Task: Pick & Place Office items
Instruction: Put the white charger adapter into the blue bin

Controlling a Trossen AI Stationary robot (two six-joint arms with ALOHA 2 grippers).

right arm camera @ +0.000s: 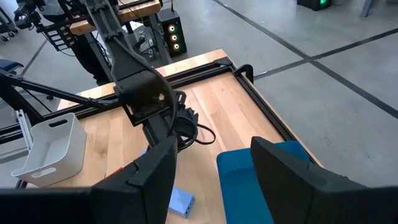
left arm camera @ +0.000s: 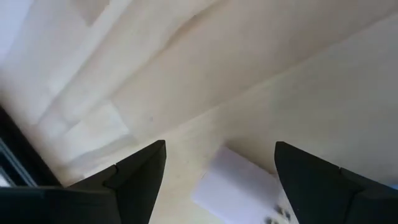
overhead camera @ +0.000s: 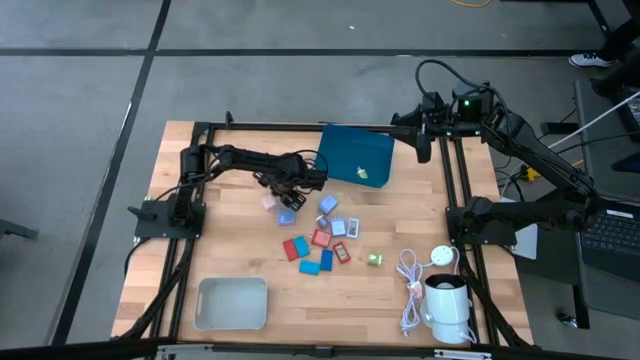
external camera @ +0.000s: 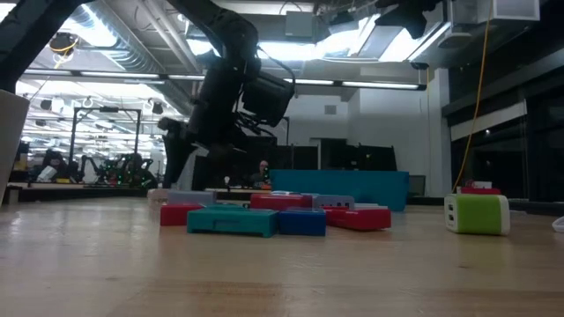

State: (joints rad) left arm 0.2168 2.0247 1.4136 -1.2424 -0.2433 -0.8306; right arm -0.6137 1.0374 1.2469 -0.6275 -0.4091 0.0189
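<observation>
Office items (overhead camera: 320, 238) are seen scattered in the middle of the desk (overhead camera: 220, 255), a loose cluster of small flat pieces in red, blue, teal and pale shades, with a green piece (overhead camera: 373, 260) lying a little apart toward the right arm's side. From desk height, a teal piece (external camera: 232, 220), a blue one (external camera: 302, 220) and red ones (external camera: 280, 202) are shown nearest. At the near edge of the desk an empty white bin (overhead camera: 233, 302) is set, and it is judged to be the place where the pieces are meant to go, though this is not settled by the pictures. A coiled white cable (overhead camera: 410, 285) and a white cylindrical device (overhead camera: 447, 303) are left at the near right corner.

Farther in, the left gripper (overhead camera: 283, 202) is held low over the far-left edge of the cluster. In the left wrist view its fingers (left arm camera: 134, 180) are spread wide with nothing between them but a pale lavender piece (left arm camera: 239, 190) lying flat on the wood just below. The step in hand is judged to be the approach to a first pick. A short descent is called for next, so that the piece is straddled squarely before the fingers are closed; since the piece is thin and flat, the tips will likely need to be brought almost to the wood.

Beyond the cluster a teal box (overhead camera: 357, 156) is placed at the far edge. The right gripper (right arm camera: 211, 168) is parked above the far right corner, partly open and holding nothing.
</observation>
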